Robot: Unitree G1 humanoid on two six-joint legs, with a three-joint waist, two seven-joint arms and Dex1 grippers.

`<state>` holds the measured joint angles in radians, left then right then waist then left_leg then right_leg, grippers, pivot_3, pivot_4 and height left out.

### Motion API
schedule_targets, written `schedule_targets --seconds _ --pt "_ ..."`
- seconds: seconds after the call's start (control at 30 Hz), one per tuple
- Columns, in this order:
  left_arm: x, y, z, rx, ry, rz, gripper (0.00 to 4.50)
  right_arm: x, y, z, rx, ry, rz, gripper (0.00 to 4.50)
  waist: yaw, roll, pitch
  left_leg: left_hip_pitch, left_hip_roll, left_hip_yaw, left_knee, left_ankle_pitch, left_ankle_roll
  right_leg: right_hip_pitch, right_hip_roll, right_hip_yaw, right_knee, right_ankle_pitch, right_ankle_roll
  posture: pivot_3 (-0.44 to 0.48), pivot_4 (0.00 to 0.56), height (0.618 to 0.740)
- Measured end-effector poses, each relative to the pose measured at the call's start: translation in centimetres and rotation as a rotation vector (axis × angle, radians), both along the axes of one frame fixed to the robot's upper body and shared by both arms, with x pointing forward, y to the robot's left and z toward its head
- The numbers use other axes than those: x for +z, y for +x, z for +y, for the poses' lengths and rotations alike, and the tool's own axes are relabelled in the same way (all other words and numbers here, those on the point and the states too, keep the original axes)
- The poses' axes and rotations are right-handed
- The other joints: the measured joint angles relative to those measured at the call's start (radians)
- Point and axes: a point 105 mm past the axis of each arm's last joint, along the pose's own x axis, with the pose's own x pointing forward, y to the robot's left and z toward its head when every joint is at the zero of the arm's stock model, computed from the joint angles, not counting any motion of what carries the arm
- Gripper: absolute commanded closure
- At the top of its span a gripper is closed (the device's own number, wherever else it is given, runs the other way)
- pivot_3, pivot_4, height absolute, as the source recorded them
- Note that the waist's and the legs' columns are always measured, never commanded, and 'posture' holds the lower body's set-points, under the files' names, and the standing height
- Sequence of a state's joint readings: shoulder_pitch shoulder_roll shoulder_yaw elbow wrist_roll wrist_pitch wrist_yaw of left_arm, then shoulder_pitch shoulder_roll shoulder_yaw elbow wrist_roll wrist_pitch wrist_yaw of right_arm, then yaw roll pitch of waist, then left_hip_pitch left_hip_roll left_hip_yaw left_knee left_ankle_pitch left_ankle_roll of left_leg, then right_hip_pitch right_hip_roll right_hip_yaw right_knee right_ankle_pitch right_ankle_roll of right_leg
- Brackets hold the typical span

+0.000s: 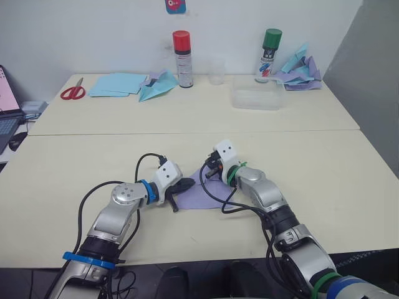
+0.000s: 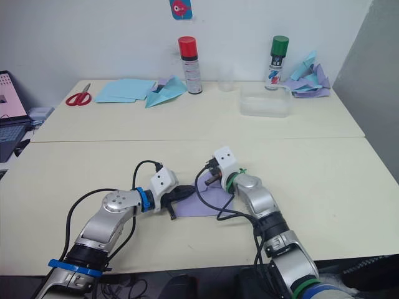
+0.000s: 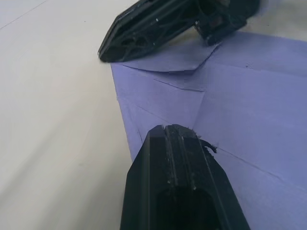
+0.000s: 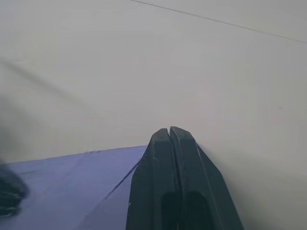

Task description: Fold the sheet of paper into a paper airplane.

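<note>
The sheet of paper, pale lavender with faint creases, lies flat on the near table between my two grippers. My left gripper is shut, its tips resting on the sheet's left part. My right gripper is shut too, with its tips down at the sheet's far edge. In the left wrist view the right gripper's fingers lie over a small turned-up flap at the sheet's corner. The right wrist view has the closed fingers over the purple sheet at its border with the bare table. The paper airplane is on the far table.
On the far table stand red scissors, light blue sheets, a light blue paper plane, a red-capped can, a clear cup, a clear tub, a green-capped can and a heap of paper planes. A laptop sits at far left.
</note>
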<state>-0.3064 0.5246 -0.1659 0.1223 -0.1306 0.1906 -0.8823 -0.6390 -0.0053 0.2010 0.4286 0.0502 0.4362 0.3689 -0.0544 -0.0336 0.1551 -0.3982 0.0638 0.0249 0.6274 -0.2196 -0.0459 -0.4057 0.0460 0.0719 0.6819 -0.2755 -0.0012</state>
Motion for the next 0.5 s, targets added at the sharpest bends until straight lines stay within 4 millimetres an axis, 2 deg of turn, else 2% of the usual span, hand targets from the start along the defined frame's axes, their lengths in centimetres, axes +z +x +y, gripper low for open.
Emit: schedule_targets --seconds 0.2,0.33,0.5 --pt "0.1 0.1 -0.1 -0.003 0.001 -0.004 4.47 0.4 -1.2 0.0 0.082 0.081 -0.06 4.5 0.0 0.0 0.0 -0.001 0.0 0.0 0.0 0.0 0.0 -0.001 0.0 0.0 -0.001 0.0 0.0 0.0 0.15 0.74" --pt "0.1 0.4 -0.1 -0.003 0.007 -0.007 4.47 1.9 -2.3 1.6 0.189 0.121 -0.111 4.5 -0.002 0.001 0.0 -0.001 0.0 -0.001 0.0 0.0 0.0 -0.001 0.0 -0.001 0.0 0.0 0.0 0.0 0.15 0.74" --pt "0.2 0.6 -0.2 -0.004 0.009 -0.009 4.47 -0.2 -3.5 2.8 0.256 0.04 -0.027 4.5 0.0 0.001 0.0 -0.001 0.0 -0.001 0.0 0.0 0.0 -0.001 0.0 -0.001 0.0 0.0 0.0 0.0 0.15 0.74"
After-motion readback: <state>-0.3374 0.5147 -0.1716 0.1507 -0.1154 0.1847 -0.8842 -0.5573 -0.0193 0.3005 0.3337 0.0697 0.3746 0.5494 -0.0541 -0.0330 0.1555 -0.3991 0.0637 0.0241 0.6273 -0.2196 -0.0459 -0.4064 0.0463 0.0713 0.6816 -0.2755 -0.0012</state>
